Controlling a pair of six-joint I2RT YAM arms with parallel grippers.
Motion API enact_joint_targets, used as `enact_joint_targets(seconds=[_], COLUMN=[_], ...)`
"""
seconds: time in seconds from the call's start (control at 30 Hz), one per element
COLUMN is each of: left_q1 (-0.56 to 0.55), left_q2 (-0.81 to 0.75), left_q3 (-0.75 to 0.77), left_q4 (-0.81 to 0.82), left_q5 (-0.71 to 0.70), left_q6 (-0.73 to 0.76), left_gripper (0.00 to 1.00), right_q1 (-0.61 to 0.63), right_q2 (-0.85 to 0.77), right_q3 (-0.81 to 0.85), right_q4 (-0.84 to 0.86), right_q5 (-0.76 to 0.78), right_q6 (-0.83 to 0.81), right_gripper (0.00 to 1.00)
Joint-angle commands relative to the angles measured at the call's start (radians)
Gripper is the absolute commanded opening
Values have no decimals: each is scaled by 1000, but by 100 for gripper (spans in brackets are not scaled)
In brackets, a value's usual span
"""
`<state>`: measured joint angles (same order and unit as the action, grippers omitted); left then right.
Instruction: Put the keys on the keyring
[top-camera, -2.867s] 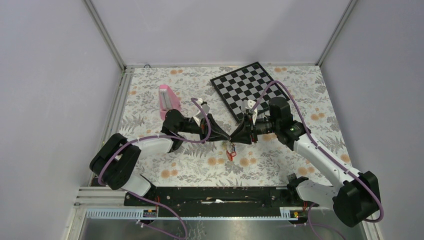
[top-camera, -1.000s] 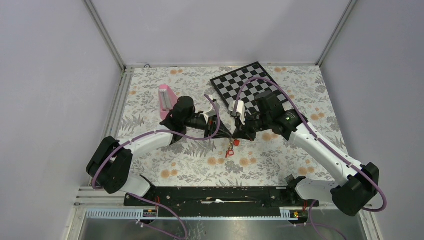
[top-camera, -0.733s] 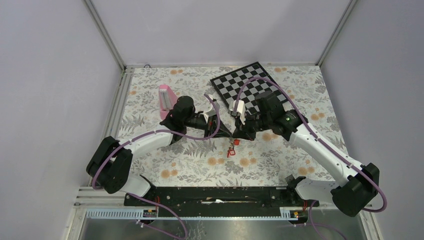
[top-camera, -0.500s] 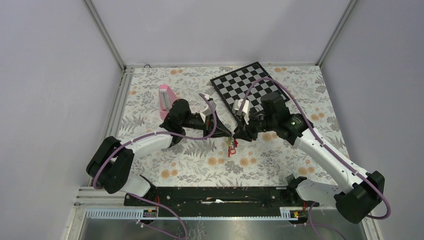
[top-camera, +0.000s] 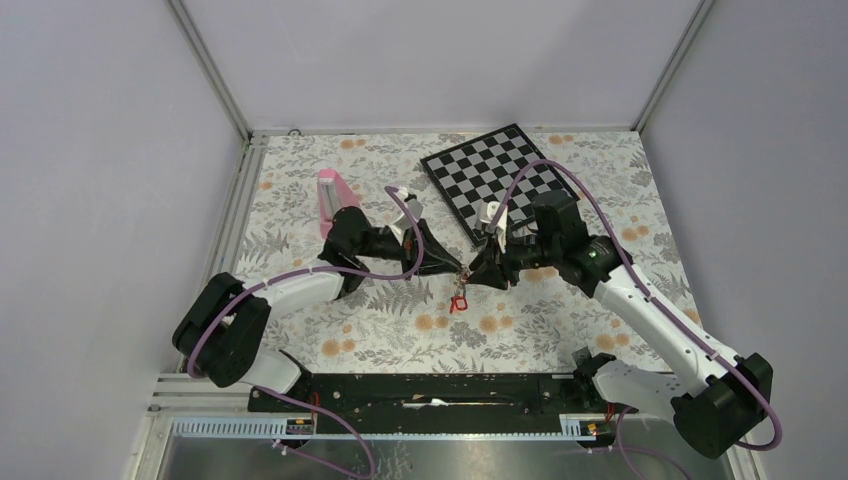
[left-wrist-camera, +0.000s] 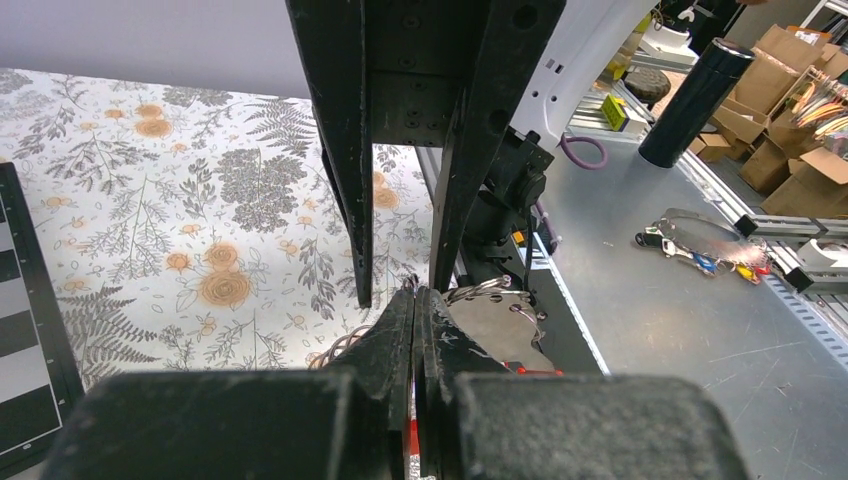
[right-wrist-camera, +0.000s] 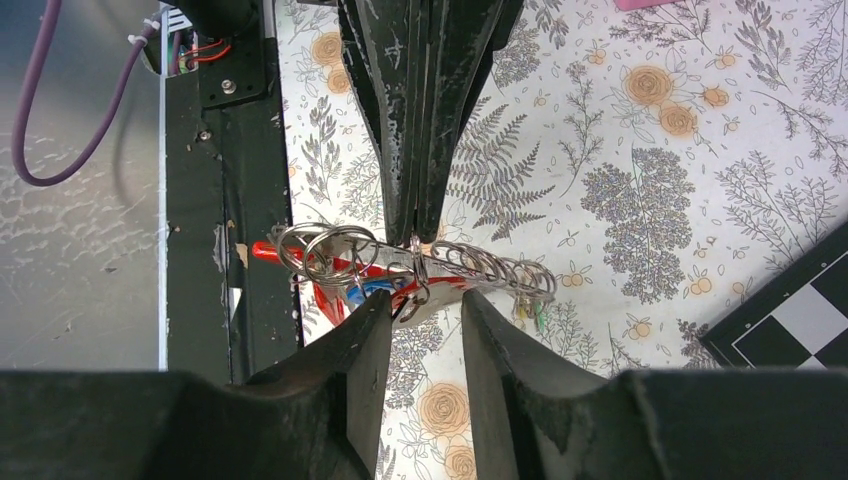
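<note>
Above the desk (top-camera: 560, 330) | keyring (right-wrist-camera: 450, 278) lies crosswise between my tips | left gripper (left-wrist-camera: 415, 300) jaws shut, right gripper (right-wrist-camera: 425, 315) jaws apart | the left holds the keyring by a wire ring, the right holds nothing

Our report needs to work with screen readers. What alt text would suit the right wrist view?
The left gripper, shut, points down from the top edge and pinches a wire ring on the red keyring, hung with rings and coloured tags. The right gripper stands open just below it, over floral tablecloth.

Keyring (right-wrist-camera: 265, 251) red side showing; tagged keys (right-wrist-camera: 357, 292) bunched beside it.
</note>
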<state>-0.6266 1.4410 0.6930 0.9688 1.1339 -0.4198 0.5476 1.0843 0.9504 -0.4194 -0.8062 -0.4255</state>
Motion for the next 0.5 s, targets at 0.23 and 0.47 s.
enact_joint_targets(seconds=[0.23, 0.47], left_q1=[3, 2], left_q2=[-14, -7], left_q3=[-13, -30], left_q4=[178, 252], left_q5=[7, 13], left_q6=[-51, -86], left_gripper=[0, 0], right_q1=[-6, -6], right_q2=[12, 27], right_q3=[-19, -40], right_q4=[90, 126], right_q5=[-77, -97], right_q6=[50, 69], right_gripper=[26, 10])
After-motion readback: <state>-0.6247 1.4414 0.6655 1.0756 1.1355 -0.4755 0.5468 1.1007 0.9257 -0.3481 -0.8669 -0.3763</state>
